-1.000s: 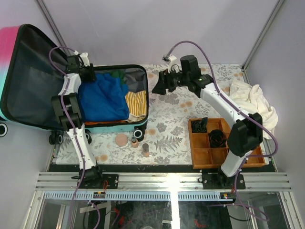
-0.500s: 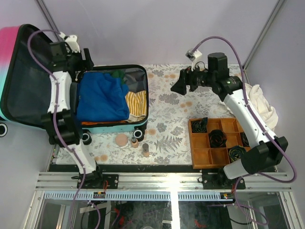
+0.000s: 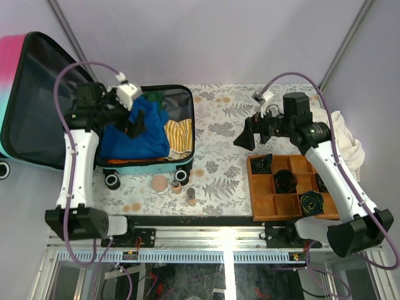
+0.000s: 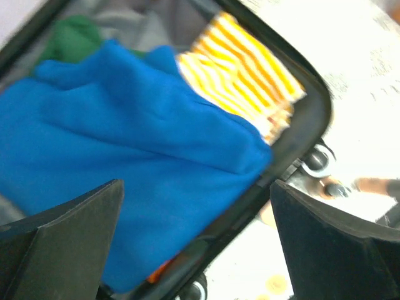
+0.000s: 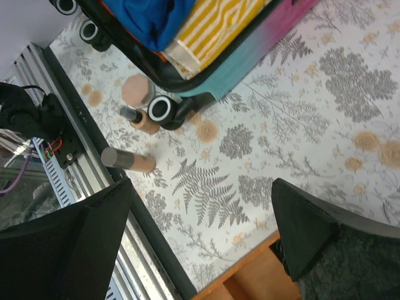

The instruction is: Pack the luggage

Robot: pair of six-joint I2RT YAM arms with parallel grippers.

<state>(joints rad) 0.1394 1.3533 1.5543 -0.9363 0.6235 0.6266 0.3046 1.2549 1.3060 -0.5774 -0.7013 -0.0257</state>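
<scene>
The luggage [image 3: 150, 167] lies open at the left of the table, its dark-lined lid [image 3: 37, 100] leaning back. Inside are a blue garment [image 3: 134, 140], a yellow striped cloth [image 3: 179, 134] and something green [image 3: 155, 97]. My left gripper [image 3: 135, 122] hovers over the blue garment [image 4: 137, 162], open and holding nothing. The left wrist view also shows the striped cloth [image 4: 244, 81] and the luggage's dark rim [image 4: 294, 144]. My right gripper [image 3: 245, 134] hangs open and empty above the patterned table, with the luggage's teal-pink shell [image 5: 262, 47] in its wrist view.
A brown wooden tray [image 3: 265, 199] with black coiled items stands front right, and its corner [image 5: 262, 281] shows under the right gripper. A round compact [image 3: 160, 183] and two small bottles [image 3: 177, 186] [image 3: 190, 197] lie before the luggage. A white cloth [image 3: 340, 128] sits far right.
The left arm swung from the lid side round to above the blue garment. The right gripper moved right and nearer, toward the tray. Both jaws opened wider.
</scene>
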